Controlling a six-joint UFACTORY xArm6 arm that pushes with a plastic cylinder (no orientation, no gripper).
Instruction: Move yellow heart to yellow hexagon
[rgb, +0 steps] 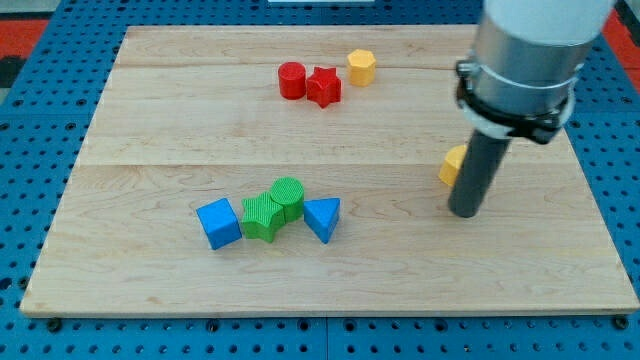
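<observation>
The yellow heart lies at the view's right, partly hidden behind my rod. The yellow hexagon sits near the view's top, right of centre. My tip rests on the board just below and right of the yellow heart, close to it or touching it; I cannot tell which. The hexagon is far up and to the left of the tip.
A red cylinder and a red star sit just left of the hexagon. Lower left of centre, a blue cube, a green block, a green cylinder and a blue triangle cluster together on the wooden board.
</observation>
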